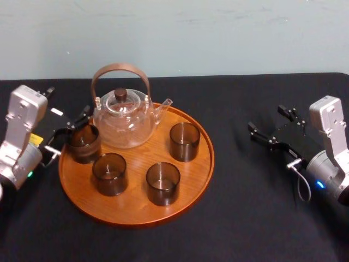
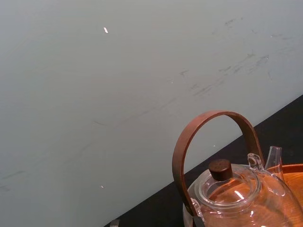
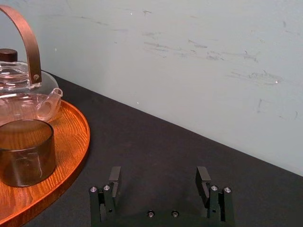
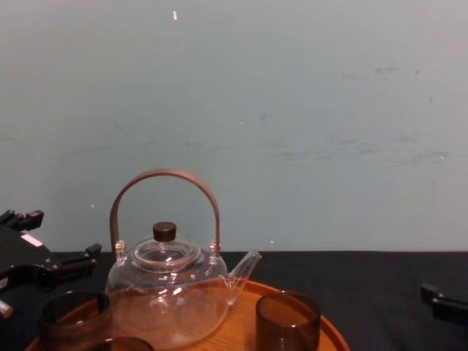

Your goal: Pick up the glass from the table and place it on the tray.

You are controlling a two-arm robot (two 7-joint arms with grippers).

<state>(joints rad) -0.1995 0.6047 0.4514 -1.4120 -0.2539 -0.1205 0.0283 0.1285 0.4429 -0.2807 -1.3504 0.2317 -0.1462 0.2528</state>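
The round wooden tray (image 1: pixel 203 173) holds a glass teapot (image 1: pixel 121 117) and several smoky glasses. One glass (image 1: pixel 83 143) stands upright at the tray's left edge, seen low in the chest view (image 4: pixel 73 318). My left gripper (image 1: pixel 70 131) is open just left of and behind this glass, its fingers (image 4: pixel 89 253) spread and not closed on it. My right gripper (image 1: pixel 267 118) stands open over bare table right of the tray, with nothing between its fingers (image 3: pixel 113 176). The right wrist view shows the tray's edge (image 3: pixel 78 137) and another glass (image 3: pixel 26 151) on it.
Three more glasses (image 1: pixel 109 173), (image 1: pixel 163 183), (image 1: pixel 184 141) stand on the tray in front of and beside the teapot (image 2: pixel 236 194). The teapot's tall brown handle (image 4: pixel 164 175) arches over it. Black cloth (image 1: pixel 256 207) covers the table; a pale wall rises behind.
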